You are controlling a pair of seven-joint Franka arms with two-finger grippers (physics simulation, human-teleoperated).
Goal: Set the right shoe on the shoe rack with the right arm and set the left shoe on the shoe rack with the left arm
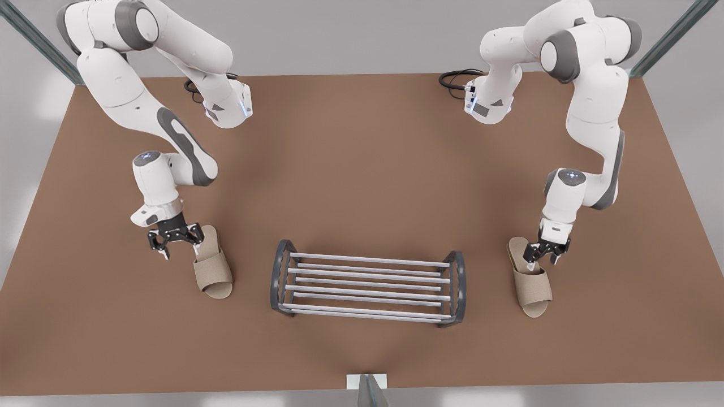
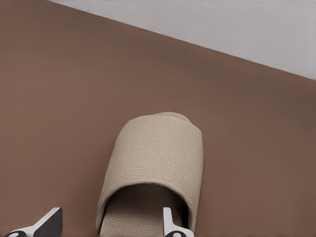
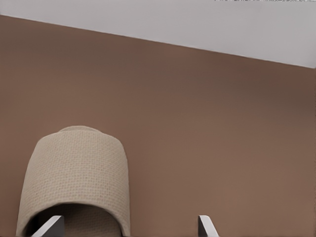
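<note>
Brown bench (image 1: 362,169) spreads bare under both arms. At its middle sits the rack (image 1: 367,260), bars running across the front view, nothing on it.

The right shoe (image 1: 213,265) lies flat off the rack's end at the front view's left, the left shoe (image 1: 530,277) off the other end, both with toes pointing away from the arm bases.

The right gripper (image 1: 180,244) is down at its shoe's heel, wide, straddling the outer side edge. The left gripper (image 1: 541,259) is likewise spread, one finger inside the shoe's mouth and one outside. Each shoe looks to have a clear sideways path inward.
</note>
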